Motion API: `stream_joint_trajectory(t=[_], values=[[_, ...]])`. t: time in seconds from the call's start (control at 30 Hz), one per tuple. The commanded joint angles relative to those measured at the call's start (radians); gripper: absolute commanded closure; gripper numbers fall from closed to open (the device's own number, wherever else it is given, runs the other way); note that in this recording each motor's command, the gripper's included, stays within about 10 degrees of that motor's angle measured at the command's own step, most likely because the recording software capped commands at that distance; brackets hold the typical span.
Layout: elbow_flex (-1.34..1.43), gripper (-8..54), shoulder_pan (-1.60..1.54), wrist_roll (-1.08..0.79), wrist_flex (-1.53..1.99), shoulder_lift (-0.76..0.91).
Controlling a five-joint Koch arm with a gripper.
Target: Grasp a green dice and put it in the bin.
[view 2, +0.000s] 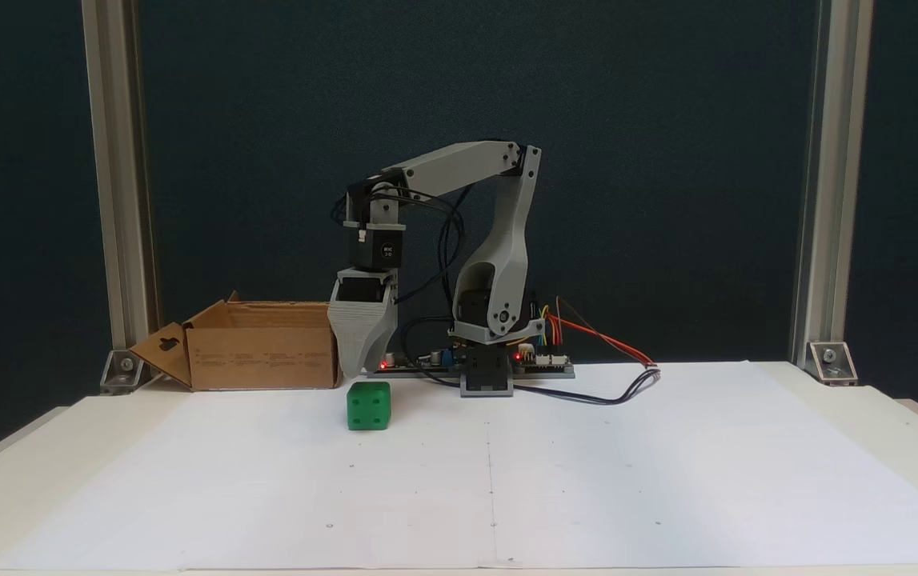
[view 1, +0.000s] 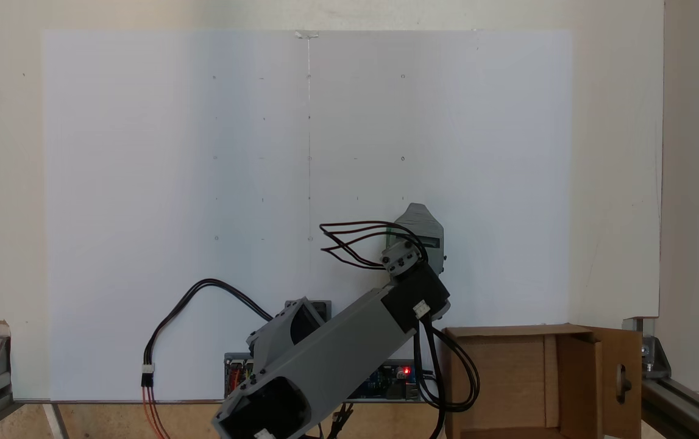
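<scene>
In a fixed view from the front, the green dice (view 2: pixel 368 406) sits on the white paper, just in front of the arm's base and to its left. My gripper (view 2: pixel 364 370) points straight down with its tip just above the dice's top, and I see no contact. Its jaws lie one behind the other, so only one grey wedge shows. From above, the gripper (view 1: pixel 419 228) covers the dice. The bin (view 2: pixel 258 352) is a brown cardboard box left of the gripper, behind the dice. From above, the bin (view 1: pixel 507 332) is at the lower right, its keyhole flap (view 1: pixel 620 381) folded outward.
The arm's base and a controller board (view 2: pixel 507 364) with red lights stand at the back edge of the paper, and cables (view 2: pixel 611 384) trail off to the right. Aluminium frame posts (view 2: pixel 819 184) stand at the table's back corners. White paper (view 2: pixel 587 480) covers the table.
</scene>
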Motion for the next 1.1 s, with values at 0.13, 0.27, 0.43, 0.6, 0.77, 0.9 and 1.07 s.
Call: stream_joint_trajectory(t=[0.13, 0.27, 0.43, 0.6, 0.77, 0.9, 1.07], values=[[-0.018, -1.2, 0.009, -0.026, -0.008, -0.005], [0.005, -1.2, 0.012, -0.026, -0.008, -0.012], [0.034, -1.2, 0.006, -0.025, -0.008, -0.015], [0.037, -1.2, 0.002, -0.026, -0.008, -0.032], [0.038, -1.4, 0.005, -0.026, -0.057, -0.048], [0.046, -1.3, 0.012, -0.026, -0.081, -0.051], [0.049, -1.2, 0.011, -0.026, -0.083, -0.057]])
